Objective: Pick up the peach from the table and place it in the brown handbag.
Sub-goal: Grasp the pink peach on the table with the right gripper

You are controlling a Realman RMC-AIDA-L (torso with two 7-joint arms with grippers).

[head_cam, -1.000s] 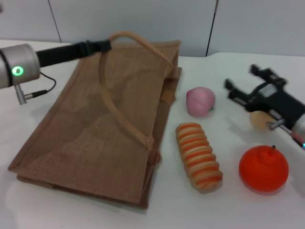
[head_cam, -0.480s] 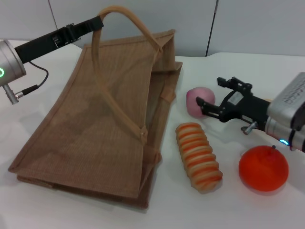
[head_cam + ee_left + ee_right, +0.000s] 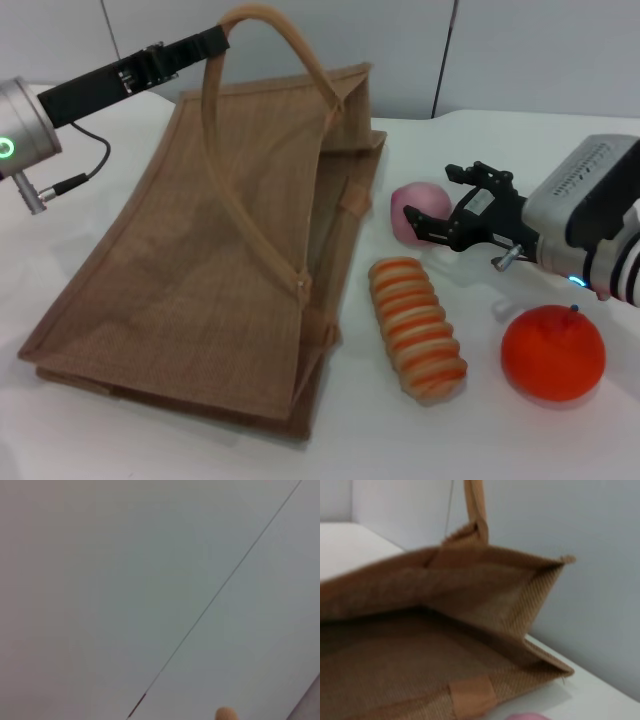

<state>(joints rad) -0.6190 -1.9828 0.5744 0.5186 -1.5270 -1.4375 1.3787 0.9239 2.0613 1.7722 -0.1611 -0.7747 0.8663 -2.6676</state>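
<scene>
The pink peach (image 3: 408,208) lies on the white table (image 3: 560,150), just right of the brown handbag (image 3: 210,260). A sliver of it also shows in the right wrist view (image 3: 527,716). My right gripper (image 3: 440,200) is open, with its fingertips at the peach's right side, one above and one below. My left gripper (image 3: 218,42) is shut on the handbag's upper tan handle (image 3: 290,55) and holds it raised at the back. This lifts the bag's top side, and the right wrist view looks into the open mouth of the handbag (image 3: 420,645).
A striped orange-and-cream bread roll (image 3: 417,328) lies in front of the peach. A bright orange fruit (image 3: 553,353) sits at the right front, under my right arm. A grey wall stands behind the table. The left wrist view shows only wall and a tan tip of the handle (image 3: 226,713).
My right gripper has moved left from the table's right side up to the peach. My left gripper has lifted the handle higher, opening the bag's mouth.
</scene>
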